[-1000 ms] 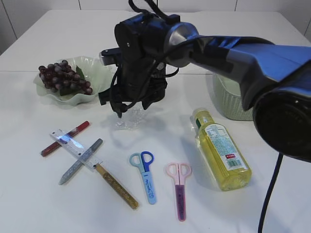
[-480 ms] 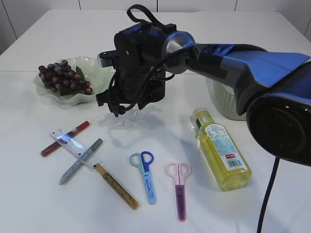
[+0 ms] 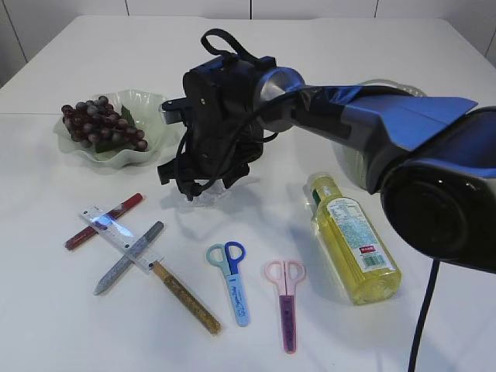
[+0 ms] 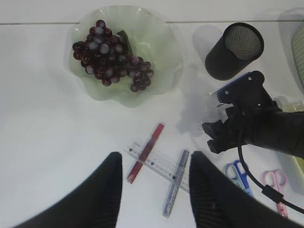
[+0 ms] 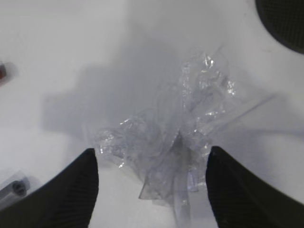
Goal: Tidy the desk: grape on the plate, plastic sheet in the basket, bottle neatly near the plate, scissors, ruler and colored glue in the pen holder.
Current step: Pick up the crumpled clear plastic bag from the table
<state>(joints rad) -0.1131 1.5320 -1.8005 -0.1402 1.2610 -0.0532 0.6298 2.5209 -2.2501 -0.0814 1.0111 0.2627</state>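
Observation:
My right gripper is open and hangs low over the crumpled clear plastic sheet, a finger on each side, not gripping it. In the exterior view the wrist covers most of the sheet. My left gripper is open and empty, high above the ruler and the red glue and silver glue. Grapes lie on the green plate. The bottle lies on its side. Blue scissors, pink scissors and gold glue lie in front.
The black mesh pen holder stands behind the right arm, hidden in the exterior view. The pale green basket sits at the right, mostly behind that arm. A black cable hangs at the front right.
The right gripper has come down and slightly toward the front, closer onto the plastic sheet. The things on the table have not moved.

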